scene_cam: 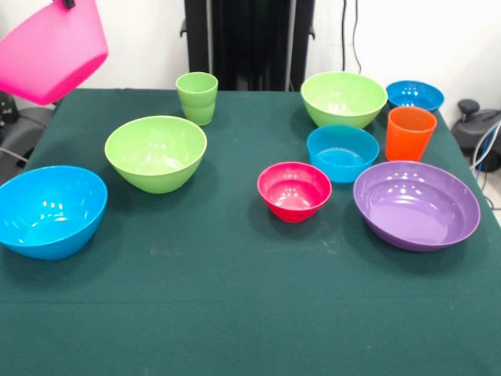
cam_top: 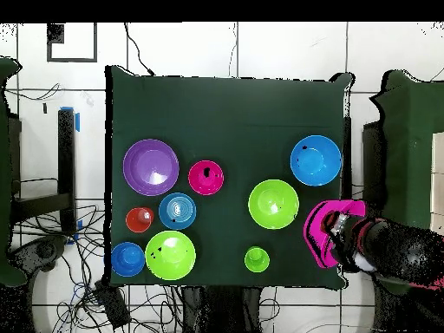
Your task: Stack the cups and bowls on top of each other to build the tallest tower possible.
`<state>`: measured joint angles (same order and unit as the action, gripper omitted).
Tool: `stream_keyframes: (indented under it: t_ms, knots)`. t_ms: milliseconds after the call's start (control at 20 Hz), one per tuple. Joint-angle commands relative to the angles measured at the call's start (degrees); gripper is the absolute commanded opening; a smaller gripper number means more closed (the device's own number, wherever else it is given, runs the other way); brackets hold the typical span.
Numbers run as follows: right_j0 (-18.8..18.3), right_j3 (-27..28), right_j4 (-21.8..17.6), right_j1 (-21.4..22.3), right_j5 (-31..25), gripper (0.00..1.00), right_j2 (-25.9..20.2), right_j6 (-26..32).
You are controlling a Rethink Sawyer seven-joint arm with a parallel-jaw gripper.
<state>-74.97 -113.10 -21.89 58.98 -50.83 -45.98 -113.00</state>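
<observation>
My gripper (scene_cam: 69, 4) is shut on the rim of the big pink bowl (scene_cam: 52, 48) and holds it tilted in the air, over the table's far left corner. In the overhead view the bowl (cam_top: 317, 231) hangs at the table's right edge. On the table stand the light green cup (scene_cam: 197, 97), the orange cup (scene_cam: 409, 133), two lime green bowls (scene_cam: 156, 152) (scene_cam: 344, 98), three blue bowls (scene_cam: 51, 210) (scene_cam: 342, 152) (scene_cam: 414, 95), the small red-pink bowl (scene_cam: 294, 190) and the wide purple bowl (scene_cam: 416, 205). All stand upright and apart, none stacked.
The table (scene_cam: 235, 313) has a dark green cloth. The black pedestal (scene_cam: 249, 43) stands behind its far edge. Cables and dark gear lie on the floor beside the table (cam_top: 61, 251).
</observation>
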Motion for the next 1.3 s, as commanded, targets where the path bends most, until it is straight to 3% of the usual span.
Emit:
stream_keyframes:
  t_ms: [50,900,1300]
  knots:
    - [-2.0,-1.7,-0.3,0.6,-0.4,0.0,-3.3,13.2]
    - [0.5,-7.3,0.7,-2.3,8.4,0.0,-5.6,3.9]
    - [1.0,-7.6,1.2,-2.9,9.7,0.0,-5.5,3.3]
